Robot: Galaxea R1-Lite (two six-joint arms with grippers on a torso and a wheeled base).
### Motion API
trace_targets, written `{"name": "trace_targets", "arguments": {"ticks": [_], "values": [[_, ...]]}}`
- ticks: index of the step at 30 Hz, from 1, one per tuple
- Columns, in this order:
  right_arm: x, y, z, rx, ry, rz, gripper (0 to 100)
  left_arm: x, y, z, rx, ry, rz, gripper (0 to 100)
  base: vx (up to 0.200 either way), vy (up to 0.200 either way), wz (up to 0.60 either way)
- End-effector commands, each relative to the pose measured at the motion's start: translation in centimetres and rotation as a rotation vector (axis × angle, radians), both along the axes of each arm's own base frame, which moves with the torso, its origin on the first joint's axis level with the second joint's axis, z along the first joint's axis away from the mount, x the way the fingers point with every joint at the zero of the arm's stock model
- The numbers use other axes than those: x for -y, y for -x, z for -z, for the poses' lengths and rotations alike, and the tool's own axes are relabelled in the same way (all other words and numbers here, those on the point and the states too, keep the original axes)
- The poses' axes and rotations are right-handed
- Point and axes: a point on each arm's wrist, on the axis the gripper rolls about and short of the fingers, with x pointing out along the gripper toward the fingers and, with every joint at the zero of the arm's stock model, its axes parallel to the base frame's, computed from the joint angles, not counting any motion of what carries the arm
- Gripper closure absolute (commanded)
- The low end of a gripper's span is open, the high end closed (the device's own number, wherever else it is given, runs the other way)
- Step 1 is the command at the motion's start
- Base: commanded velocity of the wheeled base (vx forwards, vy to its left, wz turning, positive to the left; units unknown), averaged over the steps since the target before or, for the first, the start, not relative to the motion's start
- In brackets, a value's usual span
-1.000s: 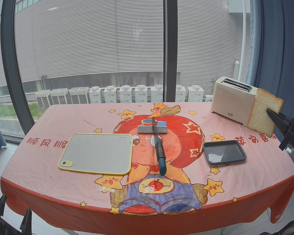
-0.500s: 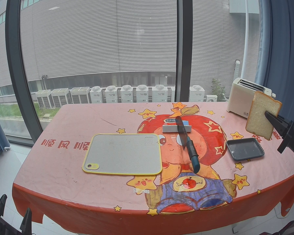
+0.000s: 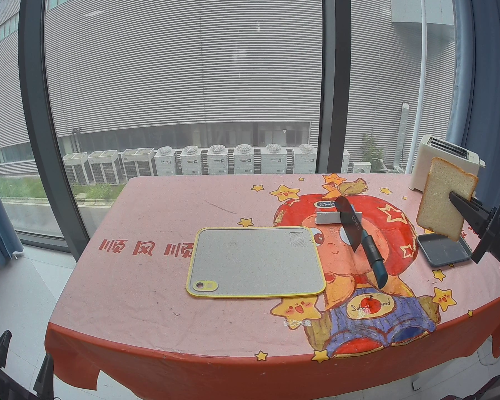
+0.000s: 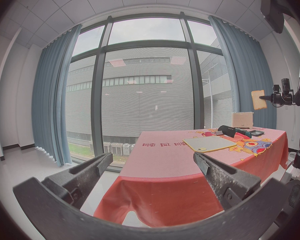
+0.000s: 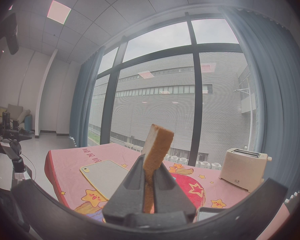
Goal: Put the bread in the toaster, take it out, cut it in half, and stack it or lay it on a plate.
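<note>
Bread (image 3: 440, 193) pinched in right gripper (image 3: 455, 198) at frame right, hiding lower front of toaster (image 3: 440, 152) and far edge of plate (image 3: 444, 251). Left gripper (image 3: 23, 346) spread, cut off lower left.

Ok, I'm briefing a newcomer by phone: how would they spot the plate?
On the pink-clothed table, go to the white toaster at the far right corner. Just in front lies the plate: a shallow, dark grey rectangular tray, much smaller than the pale, yellow-rimmed cutting board.

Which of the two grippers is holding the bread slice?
The right gripper: it is shut on the bread slice. The left gripper is open and empty.
</note>
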Motion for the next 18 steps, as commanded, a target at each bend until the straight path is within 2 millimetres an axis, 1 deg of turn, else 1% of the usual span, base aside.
{"name": "trace_targets", "arguments": {"ticks": [1,18], "values": [[-0.03,0.01,0.11,-0.005,0.000,-0.002,100,0.00,-0.12,0.45,-0.017,0.000,0.000,0,0.000,0.000,0.00],[-0.79,-0.44,1.06,-0.053,0.006,-0.026,100,0.00,-0.12,0.49,-0.017,0.000,0.000,0,0.000,0.000,0.00]]}}
